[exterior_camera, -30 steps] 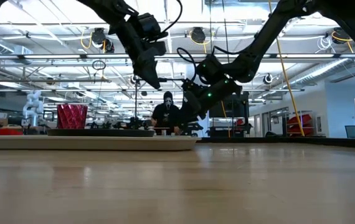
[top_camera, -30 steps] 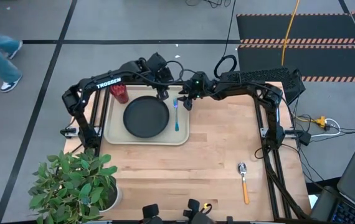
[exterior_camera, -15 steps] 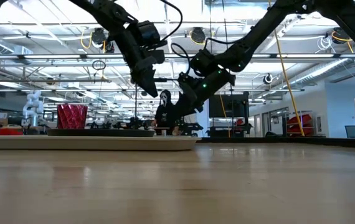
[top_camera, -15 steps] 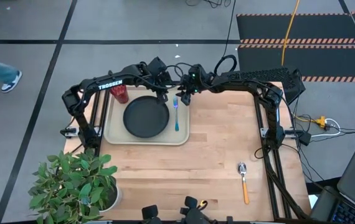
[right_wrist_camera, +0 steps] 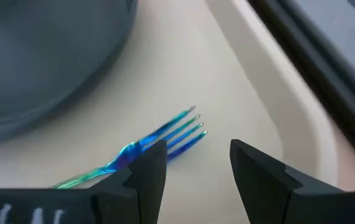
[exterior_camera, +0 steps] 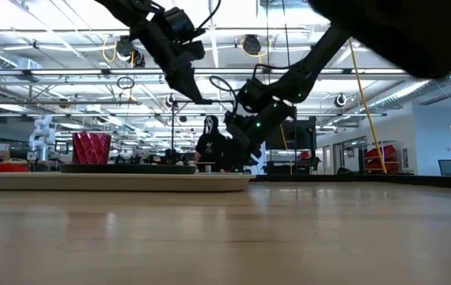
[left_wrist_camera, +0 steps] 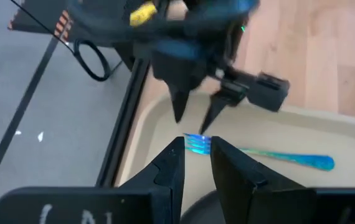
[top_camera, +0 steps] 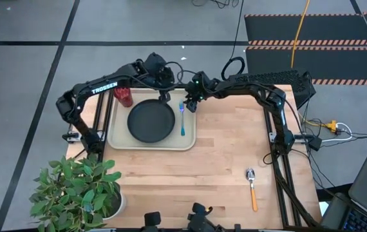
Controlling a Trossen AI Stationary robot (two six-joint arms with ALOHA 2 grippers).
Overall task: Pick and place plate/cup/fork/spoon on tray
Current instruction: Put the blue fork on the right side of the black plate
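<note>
The beige tray (top_camera: pixel 187 139) lies at the table's far left. On it lie the black plate (top_camera: pixel 150 121), the dark red cup (top_camera: pixel 125 96) at its far left corner, and the blue fork (top_camera: pixel 182 118) flat along its right side. The spoon (top_camera: pixel 252 187) lies on the table near the right front. My right gripper (top_camera: pixel 190 106) is open above the fork's tines (right_wrist_camera: pixel 187 129), touching nothing. My left gripper (top_camera: pixel 165 96) hovers over the tray's far edge beside the plate, its fingers a narrow gap apart (left_wrist_camera: pixel 196 155) and empty.
A potted plant (top_camera: pixel 77 190) stands at the table's near left corner. Both arms meet over the tray's far right corner, close to each other. Bare wooden table (top_camera: pixel 216 161) lies between the tray and the spoon.
My left gripper has risen a little over the tray's far edge, its arm swinging toward the table's left. My right gripper has stayed above the fork's tine end with only small shifts. The fork, plate and cup have not moved.
</note>
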